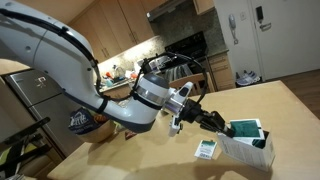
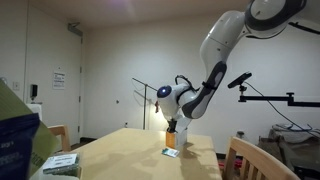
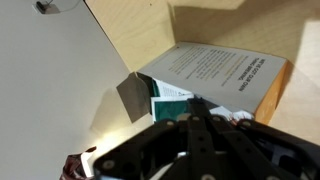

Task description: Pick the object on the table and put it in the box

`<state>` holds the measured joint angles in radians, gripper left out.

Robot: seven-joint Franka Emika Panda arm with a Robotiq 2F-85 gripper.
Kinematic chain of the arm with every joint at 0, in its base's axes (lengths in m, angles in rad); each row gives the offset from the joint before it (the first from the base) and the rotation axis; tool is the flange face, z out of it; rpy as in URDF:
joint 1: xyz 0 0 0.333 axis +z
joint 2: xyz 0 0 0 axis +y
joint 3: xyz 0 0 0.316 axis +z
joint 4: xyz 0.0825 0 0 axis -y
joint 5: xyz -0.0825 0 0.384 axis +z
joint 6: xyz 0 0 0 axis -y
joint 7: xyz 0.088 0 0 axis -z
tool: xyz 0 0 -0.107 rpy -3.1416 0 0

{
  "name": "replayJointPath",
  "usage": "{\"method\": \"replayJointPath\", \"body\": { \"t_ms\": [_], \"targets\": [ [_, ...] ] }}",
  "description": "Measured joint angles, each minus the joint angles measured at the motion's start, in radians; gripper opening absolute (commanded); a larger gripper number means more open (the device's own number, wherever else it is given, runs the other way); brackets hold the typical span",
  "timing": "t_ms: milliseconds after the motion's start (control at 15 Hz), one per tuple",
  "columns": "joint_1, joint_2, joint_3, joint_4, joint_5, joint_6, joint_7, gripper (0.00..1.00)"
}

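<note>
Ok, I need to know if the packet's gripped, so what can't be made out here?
- Anything between the shut end effector's tips: wrist view, its own dark fingers cover them.
- Inside of the box: exterior view, its wall hides it.
- Box's small print: wrist view, too blurred to read.

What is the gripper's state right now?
Gripper: closed, apparently pinching the teal packet at the box's open end.

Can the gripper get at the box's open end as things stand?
Likely yes: the gripper, seemingly shut on the teal packet, is right at the box, whose grey flap is folded aside; nothing else stands between.
</note>
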<state>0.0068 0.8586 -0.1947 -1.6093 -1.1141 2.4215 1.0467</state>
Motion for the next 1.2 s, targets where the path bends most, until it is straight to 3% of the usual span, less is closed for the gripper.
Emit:
{"method": "replayJointPath", "body": {
  "t_ms": [333, 600, 1200],
  "targets": [
    [-0.007, -0.001, -0.028, -0.009, -0.009, 0.075, 0.034, 0.0],
    [-0.008, -0.011, -0.063, -0.041, -0.078, 0.138, 0.135, 0.0],
    [-0.01, -0.018, -0.071, -0.065, -0.177, 0.15, 0.251, 0.01]
  ]
}}
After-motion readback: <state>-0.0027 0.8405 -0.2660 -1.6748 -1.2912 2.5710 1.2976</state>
